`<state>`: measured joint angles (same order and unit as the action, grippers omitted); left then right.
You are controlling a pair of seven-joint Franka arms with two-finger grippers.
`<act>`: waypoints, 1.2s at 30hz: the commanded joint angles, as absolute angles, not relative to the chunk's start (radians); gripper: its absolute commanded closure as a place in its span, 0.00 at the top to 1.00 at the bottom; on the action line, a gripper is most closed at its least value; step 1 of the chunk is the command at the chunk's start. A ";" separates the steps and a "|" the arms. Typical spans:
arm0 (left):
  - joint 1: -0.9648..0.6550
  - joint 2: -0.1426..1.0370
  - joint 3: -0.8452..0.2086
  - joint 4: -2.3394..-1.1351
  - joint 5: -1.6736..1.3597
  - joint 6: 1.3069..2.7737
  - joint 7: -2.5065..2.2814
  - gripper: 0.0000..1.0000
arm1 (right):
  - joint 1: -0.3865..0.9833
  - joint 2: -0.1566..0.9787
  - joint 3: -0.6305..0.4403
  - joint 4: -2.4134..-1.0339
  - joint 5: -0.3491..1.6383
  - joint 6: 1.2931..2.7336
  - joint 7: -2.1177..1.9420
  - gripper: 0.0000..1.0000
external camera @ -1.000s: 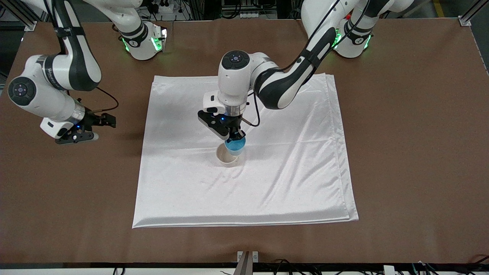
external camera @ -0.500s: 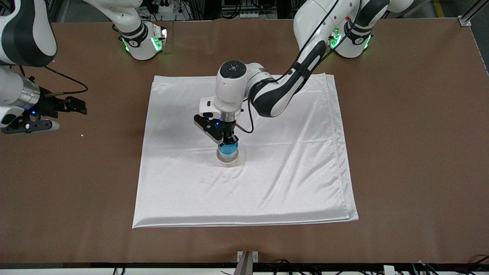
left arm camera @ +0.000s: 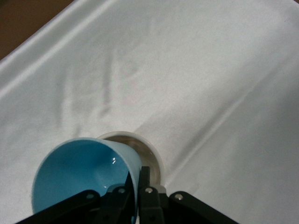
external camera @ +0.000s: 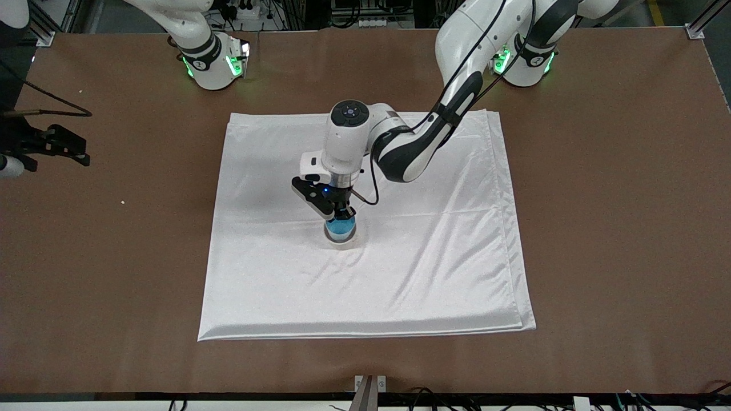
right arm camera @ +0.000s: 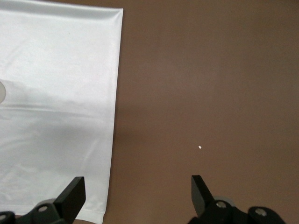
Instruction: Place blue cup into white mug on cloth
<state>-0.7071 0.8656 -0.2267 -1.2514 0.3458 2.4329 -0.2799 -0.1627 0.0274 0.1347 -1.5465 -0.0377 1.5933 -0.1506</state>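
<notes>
The white cloth lies spread in the middle of the brown table. The white mug stands on it; only its rim shows. The blue cup sits down inside the mug, slightly tilted. My left gripper is shut on the blue cup's rim, one finger inside and one outside. In the left wrist view the blue cup covers most of the mug, with the left gripper pinching its wall. My right gripper is open and empty over bare table beside the cloth's edge, at the right arm's end.
A tiny white crumb lies on the bare table near the right gripper, also in the right wrist view. The cloth's doubled folded edges run along the left arm's end. Arm bases stand along the table's edge farthest from the front camera.
My left gripper has lowered the blue cup from beside the mug's rim down into the mug. My right arm has drawn away toward its end of the table, nearly out of the front view.
</notes>
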 commanded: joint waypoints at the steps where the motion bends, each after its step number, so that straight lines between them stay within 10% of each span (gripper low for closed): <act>1: -0.718 0.893 -0.216 -1.213 0.374 2.441 -0.290 0.00 | -0.160 0.038 0.147 -1.471 -0.017 1.603 -0.132 1.00; 23: -0.715 0.910 -0.218 -1.218 0.371 2.474 -0.322 0.01 | -0.167 -0.002 0.135 -1.660 -0.003 1.813 -0.133 1.00; 26: -0.715 0.908 -0.218 -1.218 0.371 2.474 -0.324 0.21 | -0.169 -0.002 0.135 -1.684 -0.003 1.832 -0.133 1.00; 27: -0.715 0.907 -0.218 -1.218 0.371 2.474 -0.322 0.41 | -0.169 -0.002 0.135 -1.686 -0.003 1.832 -0.132 1.00; 28: -0.715 0.905 -0.218 -1.219 0.371 2.474 -0.322 0.91 | -0.169 -0.003 0.133 -1.687 -0.003 1.832 -0.133 1.00; 29: -0.715 0.905 -0.218 -1.220 0.370 2.474 -0.322 1.00 | -0.169 -0.003 0.135 -1.690 -0.003 1.830 -0.132 1.00; 36: -0.710 0.885 -0.218 -1.229 0.367 2.468 -0.325 1.00 | -0.169 -0.028 0.135 -1.689 -0.005 1.806 -0.133 1.00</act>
<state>-0.7085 0.8928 -0.2198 -1.2381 0.3458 2.4697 -0.2955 -0.1618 0.0277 0.1324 -1.6588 -0.0169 1.8197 -0.1448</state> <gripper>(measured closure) 0.621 0.000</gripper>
